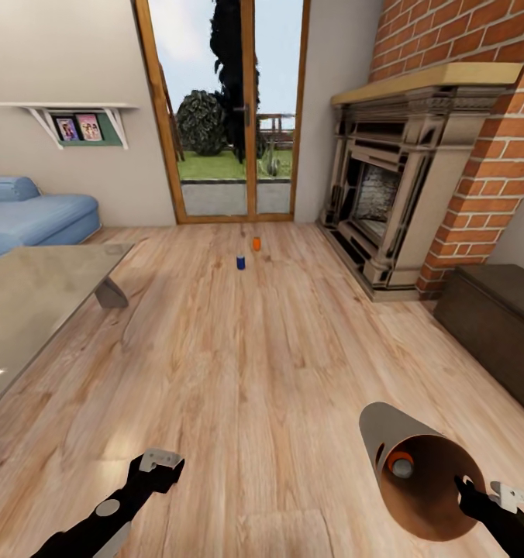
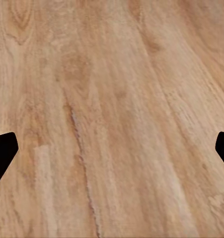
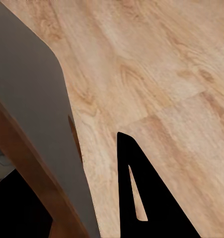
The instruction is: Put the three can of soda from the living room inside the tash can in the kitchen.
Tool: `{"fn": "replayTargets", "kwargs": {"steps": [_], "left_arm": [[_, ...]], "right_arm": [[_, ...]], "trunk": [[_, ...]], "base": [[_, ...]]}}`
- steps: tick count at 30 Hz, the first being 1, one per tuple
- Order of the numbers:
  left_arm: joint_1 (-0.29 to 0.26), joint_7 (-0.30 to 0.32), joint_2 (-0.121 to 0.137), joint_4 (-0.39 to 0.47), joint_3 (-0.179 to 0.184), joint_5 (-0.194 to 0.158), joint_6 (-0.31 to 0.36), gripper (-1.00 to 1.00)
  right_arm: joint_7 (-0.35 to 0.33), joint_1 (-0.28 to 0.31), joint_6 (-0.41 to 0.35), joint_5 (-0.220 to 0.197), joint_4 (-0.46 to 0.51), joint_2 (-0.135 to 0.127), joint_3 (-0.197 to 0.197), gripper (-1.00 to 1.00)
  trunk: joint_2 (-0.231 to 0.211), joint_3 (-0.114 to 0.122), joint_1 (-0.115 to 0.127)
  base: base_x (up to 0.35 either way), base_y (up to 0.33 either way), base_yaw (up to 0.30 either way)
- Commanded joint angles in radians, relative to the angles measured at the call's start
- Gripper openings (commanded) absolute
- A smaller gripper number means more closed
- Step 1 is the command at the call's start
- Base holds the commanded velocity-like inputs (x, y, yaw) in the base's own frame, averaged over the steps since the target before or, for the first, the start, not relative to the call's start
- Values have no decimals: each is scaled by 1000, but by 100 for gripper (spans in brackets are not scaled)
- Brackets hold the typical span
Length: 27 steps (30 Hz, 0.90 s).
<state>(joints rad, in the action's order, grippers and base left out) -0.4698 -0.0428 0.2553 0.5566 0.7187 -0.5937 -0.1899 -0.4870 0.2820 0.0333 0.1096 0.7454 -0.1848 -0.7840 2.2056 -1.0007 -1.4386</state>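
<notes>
Two cans of soda stand on the wood floor far ahead, near the glass door: a dark blue one and an orange one just behind it. My right gripper is shut on the rim of the grey trash can, which is tilted with its brown inside facing me. A third, orange can lies inside it. The right wrist view has the bin's grey wall against a black finger. My left gripper hangs open and empty over bare floor, its fingertips wide apart.
A glass coffee table stands at the left with a blue sofa behind it. The brick fireplace and a dark low chest line the right side. Open plank floor runs ahead to the cans.
</notes>
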Motion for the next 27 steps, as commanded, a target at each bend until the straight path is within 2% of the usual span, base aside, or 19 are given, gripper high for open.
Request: {"fn": "replayTargets", "kwargs": {"steps": [1,27], "left_arm": [[-1,-4,1,0,8,-9,-5,100],[-1,1,0,-1,8,-9,-5,100]], "right_arm": [[-8,2,4,2,2,1,-6,-100],[-8,2,5,8,1,4,4,-100]], "trunk": [[0,-1,0],[0,-11,0]], "base": [[324,84,0],[324,84,0]]}}
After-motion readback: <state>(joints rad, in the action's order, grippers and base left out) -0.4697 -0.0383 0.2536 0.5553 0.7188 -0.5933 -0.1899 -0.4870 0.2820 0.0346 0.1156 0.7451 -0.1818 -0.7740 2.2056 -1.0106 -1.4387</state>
